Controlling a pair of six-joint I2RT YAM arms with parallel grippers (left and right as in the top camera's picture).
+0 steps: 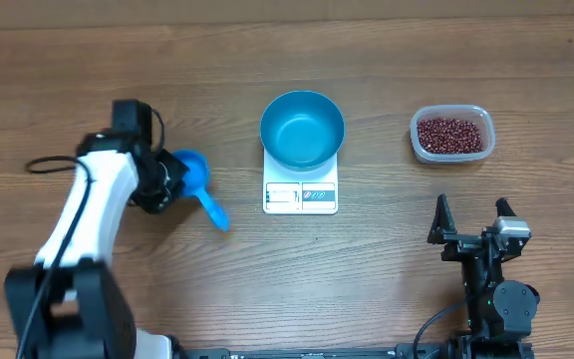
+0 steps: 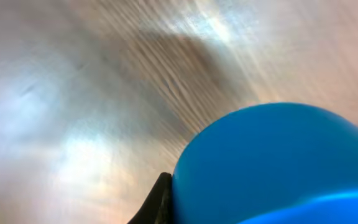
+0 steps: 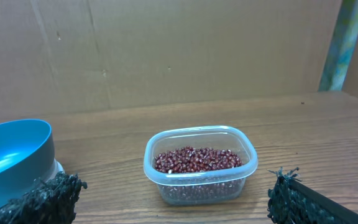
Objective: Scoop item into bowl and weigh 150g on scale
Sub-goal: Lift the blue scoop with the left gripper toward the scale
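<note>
**Step in hand: scoop pickup; no beans moved.**
Overhead: left gripper (image 1: 172, 181) jaws closed on the blue scoop (image 1: 193, 170) above the counter (image 1: 367, 289); empty blue bowl (image 1: 302, 130) sits on the scale (image 1: 300, 195); right gripper (image 1: 474, 215) jaws wide, idle. Left wrist: scoop fills the lower right of the view. Right wrist: beans (image 3: 197, 160) lie in the clear tub (image 3: 201, 186). Next, judged: hold the scoop level and carry it across to the tub.

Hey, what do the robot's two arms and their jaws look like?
The left arm is white with black joints and a looping black cable. The right arm is black with a small grey block; its jaws wear rough dark padding.
</note>
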